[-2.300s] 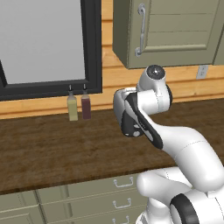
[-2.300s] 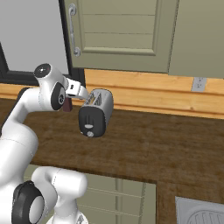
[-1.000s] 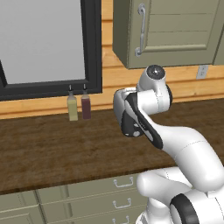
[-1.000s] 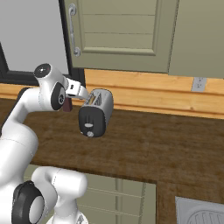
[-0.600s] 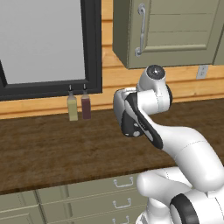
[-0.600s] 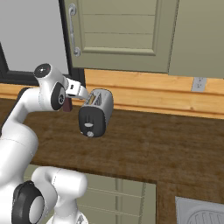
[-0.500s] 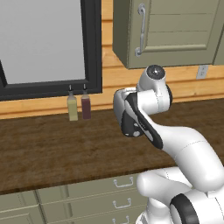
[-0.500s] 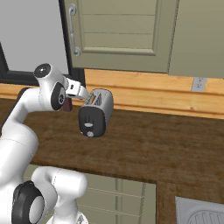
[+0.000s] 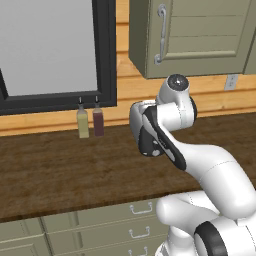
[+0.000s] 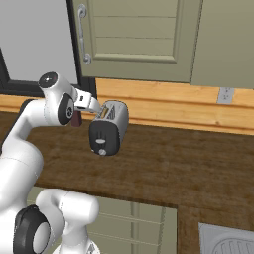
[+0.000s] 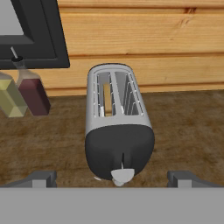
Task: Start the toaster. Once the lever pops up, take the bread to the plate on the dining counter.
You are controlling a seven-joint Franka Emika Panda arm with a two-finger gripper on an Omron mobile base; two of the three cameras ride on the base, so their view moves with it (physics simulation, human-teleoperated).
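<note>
above the toaster (image 11: pixel 117 131) with bread (image 11: pixel 107 99) in its slot, the pincer (image 11: pixel 111 178) gapes apart.

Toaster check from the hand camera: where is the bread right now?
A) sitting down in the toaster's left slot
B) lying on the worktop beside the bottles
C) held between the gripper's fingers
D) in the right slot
A: a thin tan slice stands inside the left slot of the toaster; the right slot looks empty.

Flat, even rendered light, soft faint shadows, no glare, sharp throughout.
</note>
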